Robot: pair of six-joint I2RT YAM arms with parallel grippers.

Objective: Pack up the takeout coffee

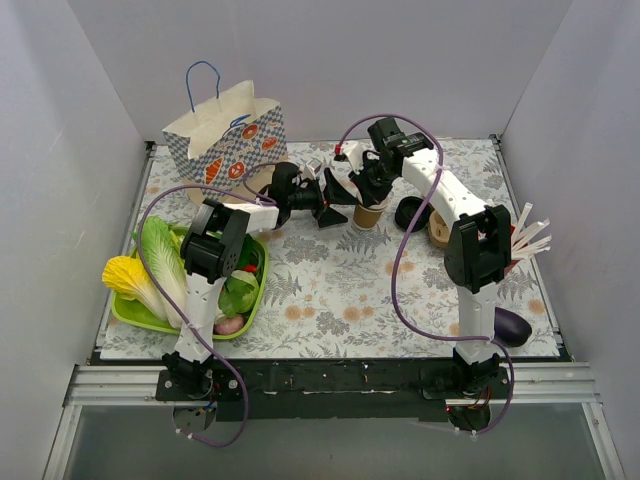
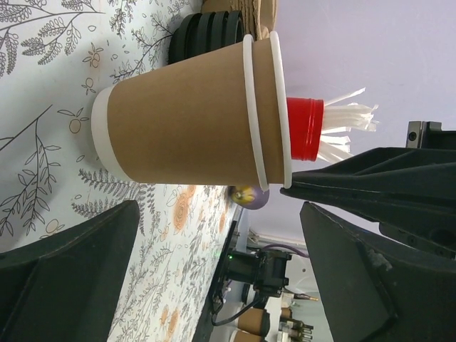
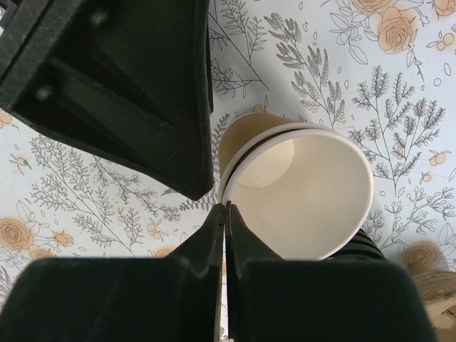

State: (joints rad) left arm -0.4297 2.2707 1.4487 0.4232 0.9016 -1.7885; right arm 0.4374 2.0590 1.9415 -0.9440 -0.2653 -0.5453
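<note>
Cup (image 2: 185, 114), lidless: sitting centre frame. Right end effector (image 3: 226, 208): pinching rim, closed. Left end effector (image 2: 219, 208): gaping wide, flanking wall. Advice: closing mid-wall, squeezing lightly, avoiding crushing.

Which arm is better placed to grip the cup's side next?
Left, probably: the left gripper is wide open, facing the side of the paper cup; the right gripper is pinched shut on its rim.

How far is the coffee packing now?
Done: nothing yet; the paper cup stands lidless on the table. In hand: right jaws pinch its rim, left jaws open at its side. Left: fit a black lid, then pack it.
</note>
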